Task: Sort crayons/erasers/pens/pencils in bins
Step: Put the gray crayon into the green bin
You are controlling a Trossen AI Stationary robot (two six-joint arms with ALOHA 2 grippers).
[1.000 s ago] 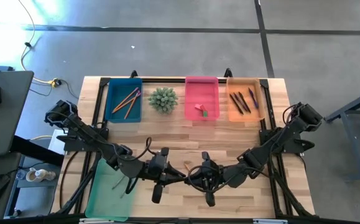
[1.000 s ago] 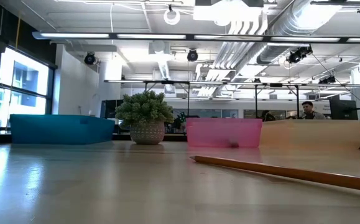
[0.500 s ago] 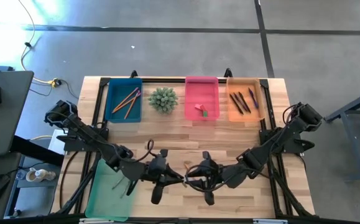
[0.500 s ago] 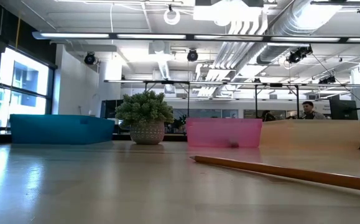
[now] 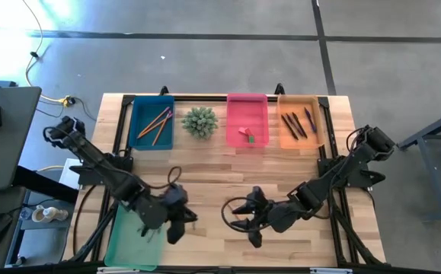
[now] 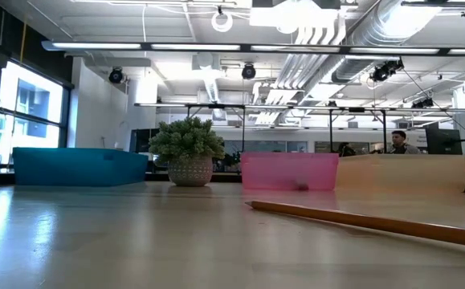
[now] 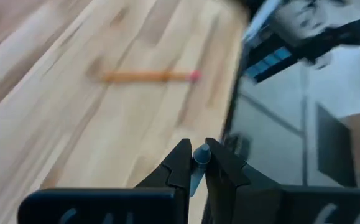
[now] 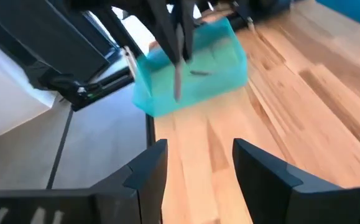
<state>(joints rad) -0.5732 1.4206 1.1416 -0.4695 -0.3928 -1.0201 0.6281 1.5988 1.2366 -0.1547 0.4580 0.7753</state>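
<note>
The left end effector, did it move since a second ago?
Yes. In the high view the left end effector has swung away from the right arm toward the large translucent light green plastic bin, shut on a grey crayon.

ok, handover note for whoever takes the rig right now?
Left gripper: shut on a grey crayon, near the green bin.
Right gripper: open, empty, at the table's front middle.
Done: pencils in the blue bin, erasers in the pink bin, pens in the orange bin, one crayon already in the green bin.
Left: drop the held crayon in the green bin; one loose pencil lies on the table.
</note>
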